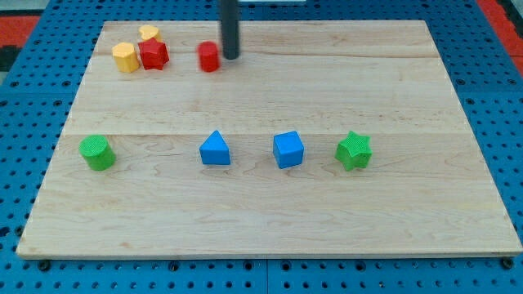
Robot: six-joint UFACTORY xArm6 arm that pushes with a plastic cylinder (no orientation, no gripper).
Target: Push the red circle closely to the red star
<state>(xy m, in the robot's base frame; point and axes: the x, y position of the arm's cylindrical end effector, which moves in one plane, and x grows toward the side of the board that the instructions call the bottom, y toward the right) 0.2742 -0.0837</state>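
a pale wooden board (270,204) made of joined planks lies on a blue perforated table (498,98), and the straight dark rod comes down from the view's top edge. my tip (231,58) rests on the board near its top edge, just beside the small red cylinder, the red circle (209,57), on that block's right side in the view. whether the tip actually touches the block i cannot tell; the two look at most a sliver apart. there is no hand or claw here to open or close, only the plain rod end, and it holds nothing.

the red circle sits in the upper left part of the board, to the view's right of the red star-shaped block (153,55), with a bare strip of wood between them. the red star stands in a tight cluster: a yellow hexagonal block (125,58) is pressed against its left side, and a smaller yellow rounded block (148,33) sits just above it, partly hidden behind it.

well apart from all this, a loose row crosses the middle of the board. from the view's left: a green cylinder block (97,153), a blue triangular block (215,149), a blue cube (288,150) and a green star-shaped block (354,151).
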